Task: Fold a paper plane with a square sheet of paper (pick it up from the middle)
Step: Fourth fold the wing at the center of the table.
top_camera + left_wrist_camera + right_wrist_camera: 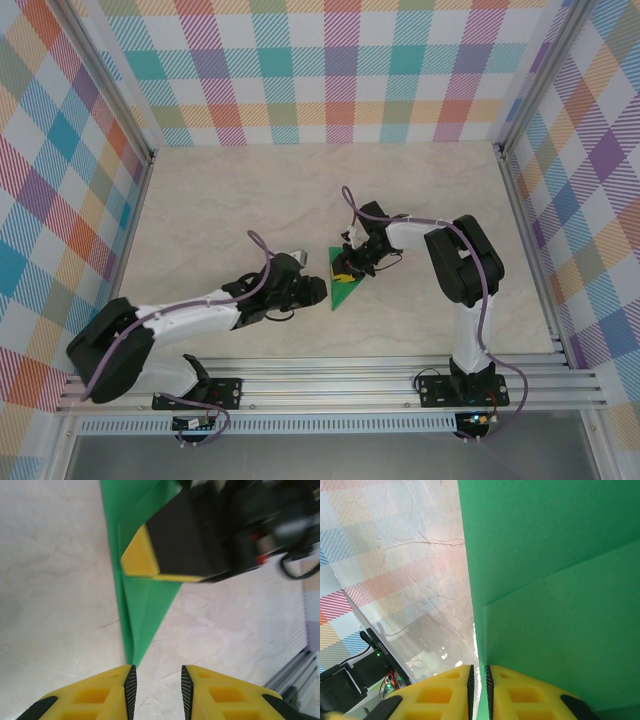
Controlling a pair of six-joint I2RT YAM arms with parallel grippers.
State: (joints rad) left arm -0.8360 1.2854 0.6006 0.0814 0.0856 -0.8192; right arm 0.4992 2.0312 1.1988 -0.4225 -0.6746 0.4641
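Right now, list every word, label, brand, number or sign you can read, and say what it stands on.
No readable text anywhere.
Bright-green folded paper: blank.
Yellow gripper fingers: no marking.
Small circuit boards by the arm bases: any print too small to read.

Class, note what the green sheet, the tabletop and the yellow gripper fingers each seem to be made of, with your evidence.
The green sheet: thin matte paper, holding sharp creases. The tabletop: pale, marble-veined, faintly glossy; possibly laminate or stone. The yellow fingers: likely moulded plastic with hollow pockets; their ribbed black pads look rubbery.
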